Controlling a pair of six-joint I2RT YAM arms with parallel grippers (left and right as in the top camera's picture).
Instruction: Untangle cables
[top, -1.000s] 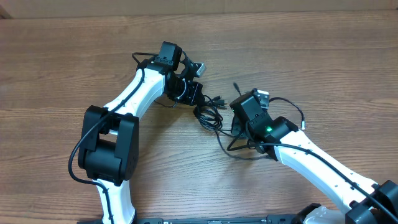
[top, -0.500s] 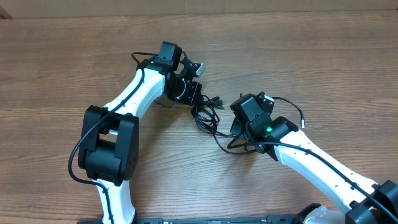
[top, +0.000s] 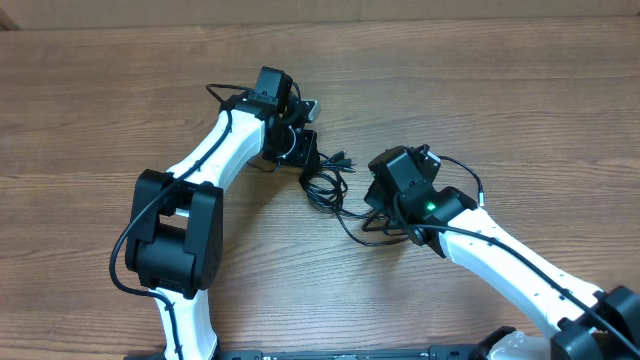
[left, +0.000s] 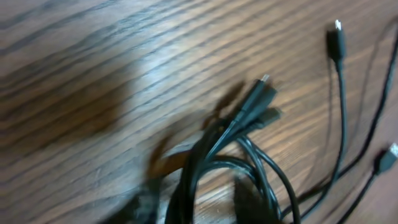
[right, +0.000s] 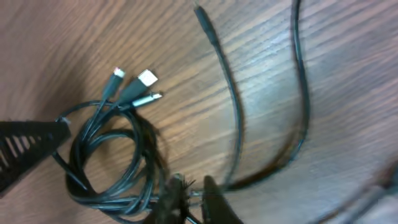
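1. Thin black silver-tipped cables (top: 325, 186) are bunched on the wooden table (top: 100, 100) between both claws.
2. The right gripper (right: 186, 198) is closed, seemingly on one strand; the left gripper is partly open.
3. The coil is found just beside the left gripper, with strands trailing toward the right one.

Lighting: bright, even, from above. Overhead view: sharp, soft shadows. Left wrist view: slight blur, cables (left: 208, 155) distinguishable, dark shadow across counter (left: 81, 93). Right wrist view: slightly soft, pale sheen.

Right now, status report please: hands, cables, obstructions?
Left hand by the cables, partly open. Right hand shut, pinching one strand. Bundle bunched, not separated. No obstruction seen.
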